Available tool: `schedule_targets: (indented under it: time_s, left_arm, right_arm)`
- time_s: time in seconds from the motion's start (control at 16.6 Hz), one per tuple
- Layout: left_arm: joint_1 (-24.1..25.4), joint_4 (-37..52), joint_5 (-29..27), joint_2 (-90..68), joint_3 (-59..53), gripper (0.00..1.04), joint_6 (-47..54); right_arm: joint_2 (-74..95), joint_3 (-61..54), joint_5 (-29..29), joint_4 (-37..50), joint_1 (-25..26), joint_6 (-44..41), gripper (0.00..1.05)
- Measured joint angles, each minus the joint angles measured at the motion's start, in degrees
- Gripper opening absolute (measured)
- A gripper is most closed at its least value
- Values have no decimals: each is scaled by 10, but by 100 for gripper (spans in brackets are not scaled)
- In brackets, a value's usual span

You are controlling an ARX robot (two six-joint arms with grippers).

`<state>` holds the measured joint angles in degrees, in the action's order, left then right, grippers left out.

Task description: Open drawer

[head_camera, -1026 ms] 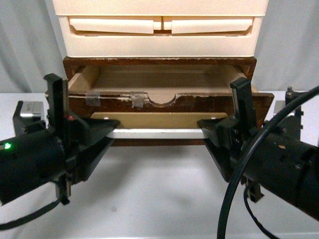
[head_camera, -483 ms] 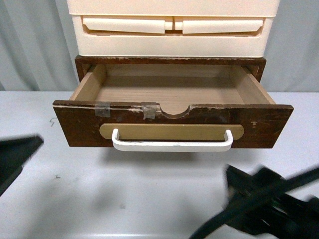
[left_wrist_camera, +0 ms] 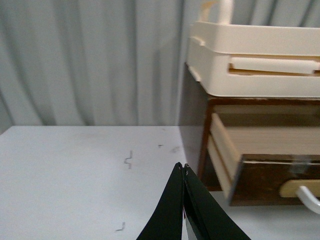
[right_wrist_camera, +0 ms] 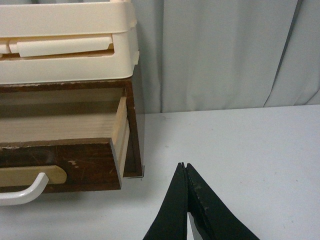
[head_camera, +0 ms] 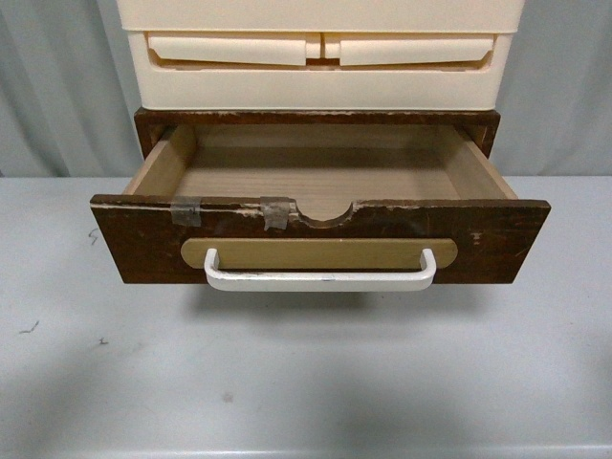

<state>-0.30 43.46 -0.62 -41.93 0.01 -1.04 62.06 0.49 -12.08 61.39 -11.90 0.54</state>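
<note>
The dark brown wooden drawer [head_camera: 143, 244] stands pulled out toward me, its light wood inside bare. Its white bar handle [head_camera: 320, 280] sits on a tan oval plate, with a semicircular notch and tape bits on the top edge. The drawer also shows in the left wrist view [left_wrist_camera: 260, 177] and the right wrist view [right_wrist_camera: 75, 167]. Neither gripper shows in the front view. My left gripper [left_wrist_camera: 181, 167] is shut and empty over the table, off the drawer's left side. My right gripper [right_wrist_camera: 184, 166] is shut and empty, off the drawer's right side.
Cream plastic drawers [head_camera: 320, 67] sit on top of the brown cabinet. The grey-white table [head_camera: 306, 382] runs in front of the drawer. A grey curtain [head_camera: 57, 86] hangs behind.
Both arms have drawn back out of the front view, away from the handle. The drawer went from partly open to pulled far out.
</note>
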Motion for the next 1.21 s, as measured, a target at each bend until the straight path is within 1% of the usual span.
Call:
schedule_targets:
  time_s: [0.12, 0.24, 0.3, 0.36, 0.42, 0.48, 0.54, 0.6, 0.66, 0.78, 1.15, 1.21]
  left_arm:
    - [6, -19, -4, 18, 0, 2, 0]
    - [2, -95, 4, 90, 4, 2, 0]
    - [2, -153, 6, 132, 4, 2, 0]
    - [2, -174, 6, 162, 4, 2, 0]
    - [2, -196, 6, 183, 4, 2, 0]
    - [2, -215, 6, 196, 4, 2, 0]
    - [2, -229, 6, 210, 4, 2, 0]
    - [2, -243, 6, 231, 4, 2, 0]
    - [2, -262, 6, 247, 4, 2, 0]
    - [2, -288, 6, 272, 4, 2, 0]
    - [2, -347, 6, 327, 4, 2, 0]
    - [3, -427, 8, 379, 5, 2, 0]
  right_arm:
    - [-23, 0, 6, -20, 7, -1, 2]
    - [-108, 0, 29, -99, 28, -2, 2]
    - [-151, 0, 38, -136, 39, -2, 2]
    - [-188, 0, 46, -173, 48, -2, 2]
    - [-239, 1, 54, -244, 56, -2, 2]
    - [-282, 1, 74, -280, 68, -2, 2]
    - [-317, 1, 110, -310, 108, -2, 2]
    - [-338, 1, 110, -332, 124, -2, 2]
    - [-365, 1, 119, -362, 119, -2, 2]
    - [-404, 1, 119, -396, 119, -2, 2]
    - [-479, 1, 119, -472, 119, -2, 2]
    - [-490, 1, 119, -482, 119, -2, 2]
